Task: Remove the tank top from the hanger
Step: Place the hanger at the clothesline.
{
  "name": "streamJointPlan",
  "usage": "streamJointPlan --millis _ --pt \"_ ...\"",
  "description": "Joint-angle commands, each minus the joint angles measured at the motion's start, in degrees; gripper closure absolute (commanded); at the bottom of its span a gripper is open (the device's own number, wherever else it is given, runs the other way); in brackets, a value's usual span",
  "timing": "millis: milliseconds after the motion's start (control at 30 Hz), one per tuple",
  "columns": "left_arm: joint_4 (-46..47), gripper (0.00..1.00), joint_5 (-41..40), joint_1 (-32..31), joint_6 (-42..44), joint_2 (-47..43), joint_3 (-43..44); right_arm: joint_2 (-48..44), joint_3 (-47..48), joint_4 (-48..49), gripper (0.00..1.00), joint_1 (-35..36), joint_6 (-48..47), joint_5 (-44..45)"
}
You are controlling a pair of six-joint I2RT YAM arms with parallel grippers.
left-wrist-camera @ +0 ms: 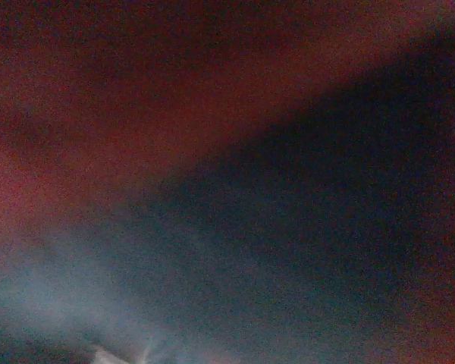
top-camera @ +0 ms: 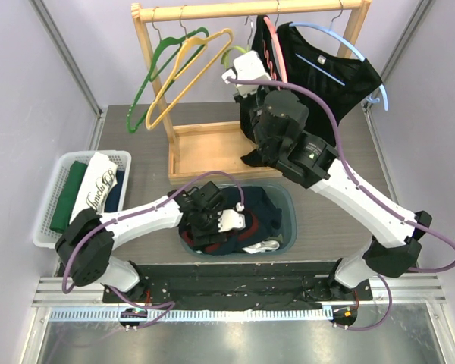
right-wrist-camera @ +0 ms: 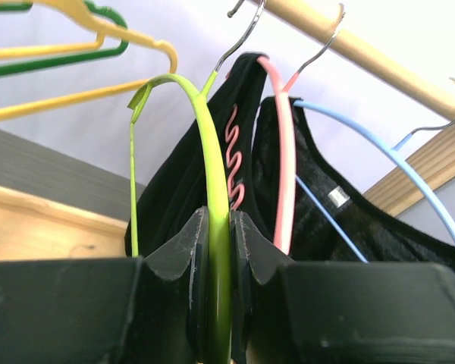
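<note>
Right wrist view: right gripper [right-wrist-camera: 218, 250] clamped on lime hanger [right-wrist-camera: 205, 144], black tank top [right-wrist-camera: 178, 182] just behind, centre frame. Likely step: securing hanger; next, let go, leaving it on rail [right-wrist-camera: 364, 53]. Left gripper [top-camera: 229, 220], lower centre: grip indeterminate.

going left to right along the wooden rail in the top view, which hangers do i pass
green hanger → yellow hanger → lime hanger → pink hanger → blue hanger
</note>
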Motion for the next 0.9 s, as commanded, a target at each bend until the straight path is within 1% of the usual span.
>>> streamJointPlan --millis 0,67,167,200,233,267,300,333,433,500,633,767,867 --pt "3.07 0.17 -6.95 0.43 -2.73 -0.11 3.02 0.64 5.23 3.44 0.99 -1.98 2.07 -4.56" --pt "1.48 0.11 -6.42 0.43 -4.49 -1.61 6.03 1.52 6.46 3.53 0.99 -2.33 1.63 -5.52" --pt "-2.21 0.08 -4.23 0.43 -8.18 -6.08 12.61 2.67 6.55 4.84 0.99 -2.95 0.32 -7.81" --pt "-4.39 0.06 -3.44 0.43 -9.06 -7.83 14.29 2.93 6.55 5.89 0.99 -3.30 -0.38 -8.07" --pt "-5.90 0.05 -3.17 0.43 -10.55 -8.37 18.39 3.54 6.90 6.17 0.99 -3.48 -0.48 -8.16" --pt "-7.48 0.01 -3.17 0.52 -11.52 -8.73 20.35 3.81 7.16 6.26 0.99 -3.65 -0.48 -8.51" --pt "-9.67 0.00 -3.34 0.52 -12.49 -9.51 22.02 4.07 7.34 6.52 0.99 -3.83 -0.56 -8.78" --pt "-10.47 0.00 -3.17 0.43 -13.97 -10.04 24.99 4.42 7.95 6.61 0.99 -3.92 -0.65 -8.78" --pt "-14.34 0.00 -0.54 0.43 -14.34 -11.72 29.14 4.25 8.92 6.00 0.99 -3.83 -0.04 -9.22" --pt "-16.62 0.00 0.08 0.43 -14.43 -12.42 30.64 3.38 9.01 5.38 0.99 -3.74 1.10 -9.57" --pt "-20.23 0.00 1.93 0.43 -13.64 -14.17 33.81 -0.40 6.03 5.64 0.99 -2.86 1.46 -9.05" --pt "-22.26 0.00 0.54 0.43 -13.72 -14.97 36.88 -4.79 2.77 6.87 0.99 -2.25 1.54 -9.31" --pt "-22.70 0.00 -1.58 0.52 -13.29 -15.59 37.77 -5.15 1.89 7.31 0.99 -2.25 0.32 -8.70"
